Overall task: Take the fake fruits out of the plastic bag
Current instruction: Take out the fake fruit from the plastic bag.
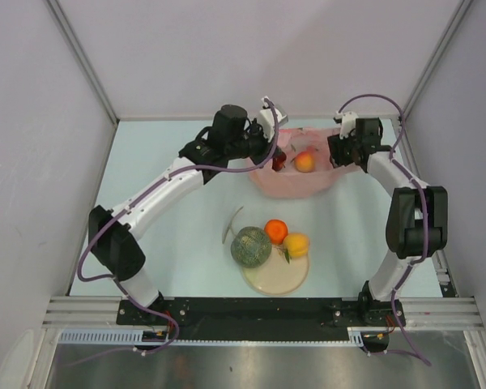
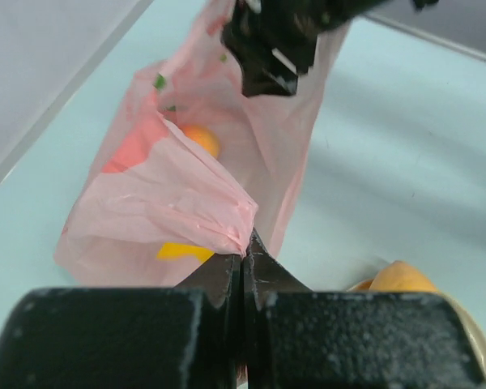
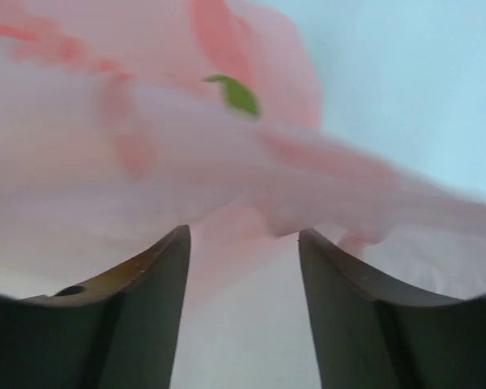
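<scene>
Left gripper (image 2: 245, 248) is clamped on a fold of the bag (image 2: 186, 194) rim, fingers together with the pink film pinched between them. Right gripper (image 3: 243, 237) has its fingers apart at a medium gap, pink film bulging across the tips; I can't tell if it grips any of it. In the top view I see the bag sitting on the table (image 1: 162, 186) at the far side, mouth up, left gripper at its left edge, right gripper at its right edge. Inside it: a peach (image 1: 305, 162) and a dark red fruit (image 1: 279, 160) close by the left gripper. The left wrist view also shows a yellow fruit (image 2: 182, 252) through the film, low down. Out of the bag, nearer the arm bases: melon (image 1: 250, 246), orange (image 1: 276, 231) and yellow-orange fruit (image 1: 296, 244), bunched together at the far rim of a plate (image 1: 271, 279); melon and yellow-orange fruit overlap the plate
</scene>
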You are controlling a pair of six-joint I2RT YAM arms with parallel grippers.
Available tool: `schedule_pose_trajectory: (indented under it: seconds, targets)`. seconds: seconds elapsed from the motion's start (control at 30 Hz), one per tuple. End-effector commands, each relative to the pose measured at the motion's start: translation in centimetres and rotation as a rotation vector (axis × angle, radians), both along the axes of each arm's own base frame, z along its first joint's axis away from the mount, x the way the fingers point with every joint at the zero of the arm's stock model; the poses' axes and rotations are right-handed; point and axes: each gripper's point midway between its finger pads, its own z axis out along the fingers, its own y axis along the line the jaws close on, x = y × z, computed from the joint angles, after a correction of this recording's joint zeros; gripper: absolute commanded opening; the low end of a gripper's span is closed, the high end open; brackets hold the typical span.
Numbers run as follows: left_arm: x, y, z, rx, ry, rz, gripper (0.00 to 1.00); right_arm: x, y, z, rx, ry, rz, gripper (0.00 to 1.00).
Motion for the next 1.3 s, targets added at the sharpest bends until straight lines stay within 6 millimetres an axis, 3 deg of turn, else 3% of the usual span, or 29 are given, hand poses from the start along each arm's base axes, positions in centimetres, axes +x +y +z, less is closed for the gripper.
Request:
schedule_pose_trajectory:
  seconds: [0.0,0.03,0.13,0.23,0.43,0.5,0.57,0.7,0.73,0.77,0.9,1.27]
  targets:
    - [1.5,1.3,-1.0,0.083,-0.029,0.029,0.0,-0.4,8.9,3.4,0.268,-0.025,0.289,0.64]
    - [1.5,1.6,-1.4,0.125,-0.063,0.012,0.0,-1.3,11.6,3.4,0.29,-0.008,0.359,0.66]
    - [1.3,3.1,-4.7,0.256,-0.028,0.01,0.0,-3.2,16.1,2.4,0.357,0.054,0.473,0.63]
    - [1.2,4.9,-7.8,0.375,0.068,0.062,0.0,-3.6,18.7,0.8,0.383,0.087,0.511,0.6]
    - [-1.0,6.8,-8.4,0.424,0.205,0.089,0.0,-1.5,19.8,-0.5,0.44,0.068,0.425,0.65]
    - [-1.8,7.3,-7.5,0.412,0.211,0.093,0.0,-0.7,19.9,-1.0,0.423,0.055,0.396,0.67]
    - [-2.4,7.4,-5.1,0.364,0.174,0.094,0.0,-0.1,19.9,-1.9,0.41,0.051,0.368,0.71]
    - [-2.3,8.1,-2.6,0.303,0.075,0.132,0.0,0.3,20.5,-3.0,0.437,0.077,0.37,0.81]
    - [-1.6,8.2,-2.1,0.289,0.039,0.163,0.0,0.0,20.8,-3.3,0.454,0.088,0.383,0.93]
    - [-1.5,8.4,-2.7,0.296,0.046,0.174,0.0,0.4,21.2,-3.5,0.459,0.074,0.389,0.99]
    - [-0.7,8.1,-4.8,0.337,0.094,0.188,0.0,0.7,21.9,-4.7,0.445,0.069,0.381,1.0]
    - [-0.5,7.3,-6.2,0.332,0.139,0.181,0.0,0.3,25.5,-4.0,0.463,-0.005,0.516,1.0]
